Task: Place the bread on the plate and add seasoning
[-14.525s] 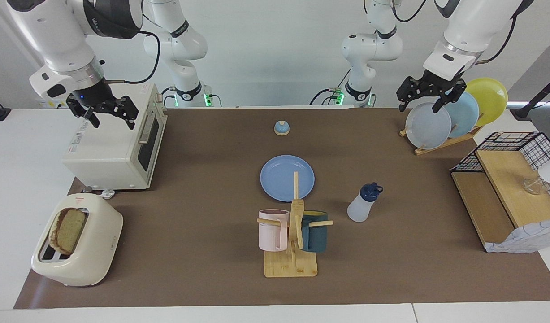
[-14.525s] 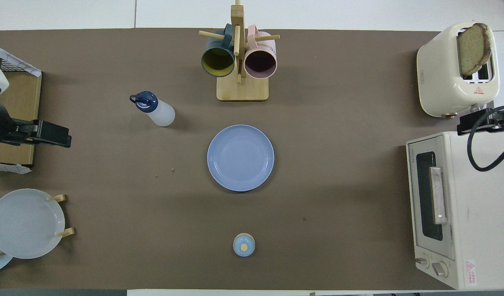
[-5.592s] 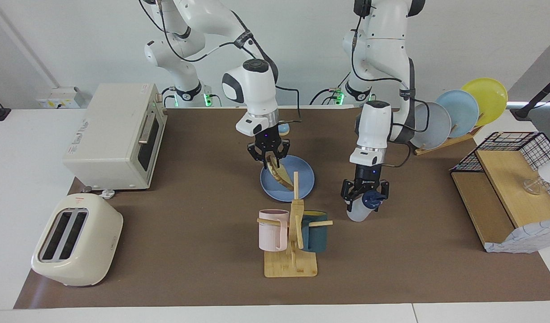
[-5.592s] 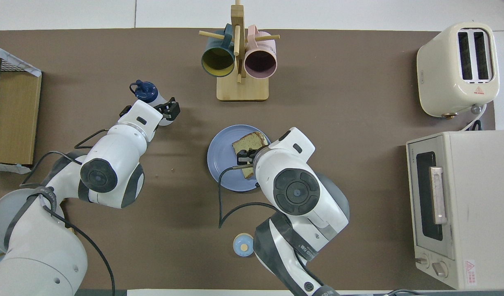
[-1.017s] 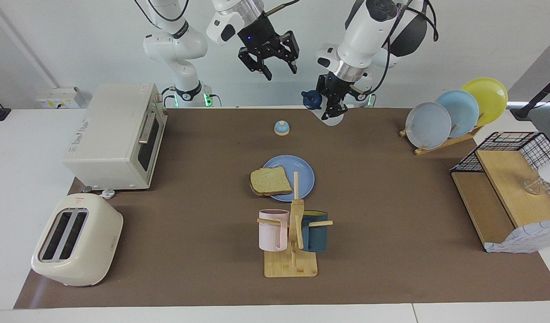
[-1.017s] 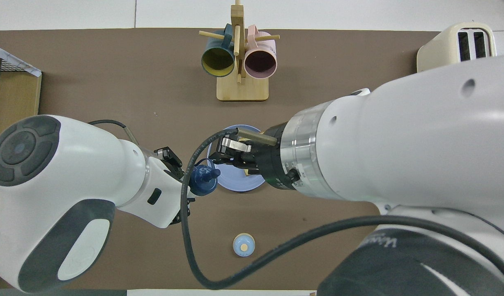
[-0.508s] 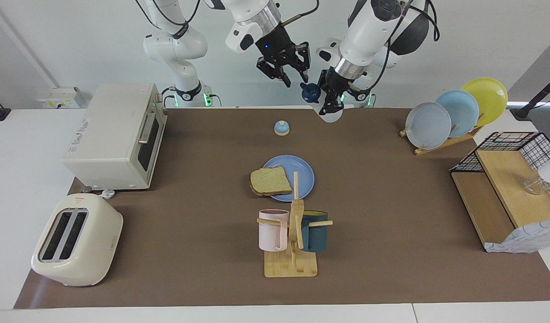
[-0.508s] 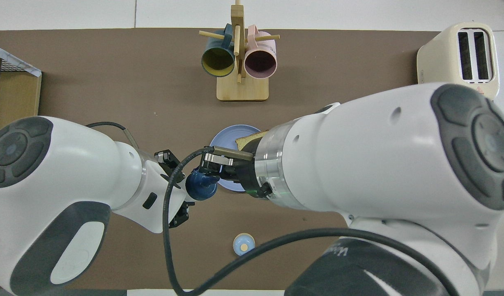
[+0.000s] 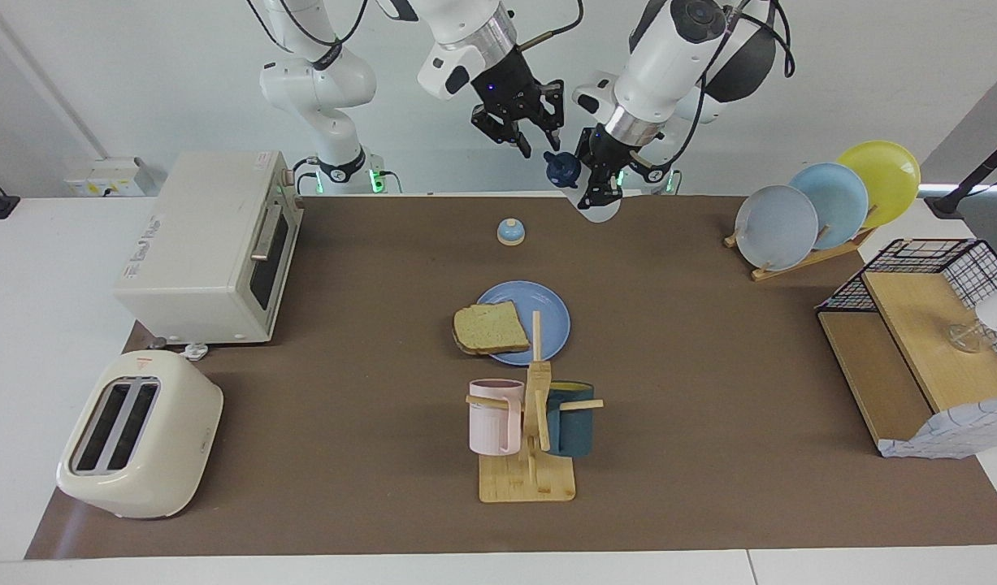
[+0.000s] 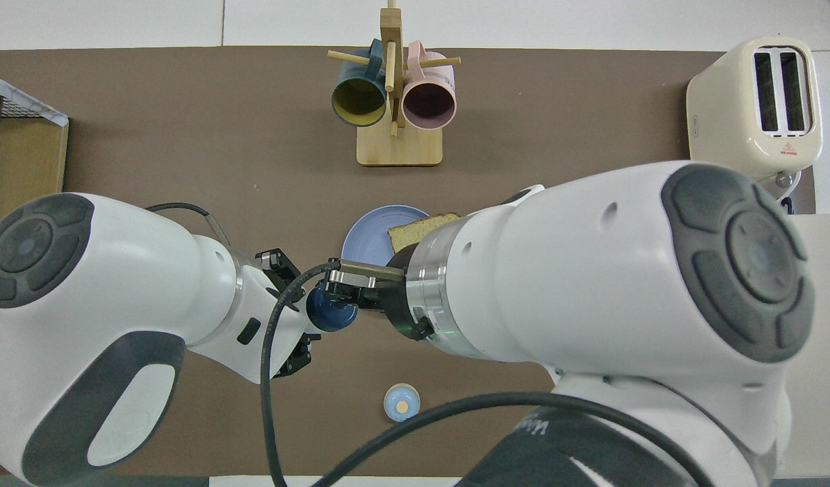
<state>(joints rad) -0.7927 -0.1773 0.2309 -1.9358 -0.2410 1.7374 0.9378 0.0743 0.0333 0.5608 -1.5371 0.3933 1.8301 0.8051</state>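
Note:
The bread (image 9: 491,327) lies flat on the blue plate (image 9: 547,313) and overhangs its rim toward the right arm's end; both also show in the overhead view, the bread (image 10: 421,228) and the plate (image 10: 366,238). My left gripper (image 9: 602,175) is shut on the seasoning bottle (image 9: 599,210). It holds the bottle tilted high in the air over the stretch between the plate and the bell, the navy cap (image 9: 557,167) pointing at my right gripper. My right gripper (image 9: 521,122) is open, raised just beside and above the cap (image 10: 330,312).
A small blue-topped bell (image 9: 510,232) sits nearer the robots than the plate. A mug rack (image 9: 531,422) stands farther out. The toaster (image 9: 139,435) and oven (image 9: 210,244) are at the right arm's end. A plate rack (image 9: 823,203) and wooden shelf (image 9: 912,341) are at the left arm's end.
My right gripper has come down and across to the bottle's cap. My left gripper has held the lifted bottle almost still. Before that, the bread went from the toaster to the plate.

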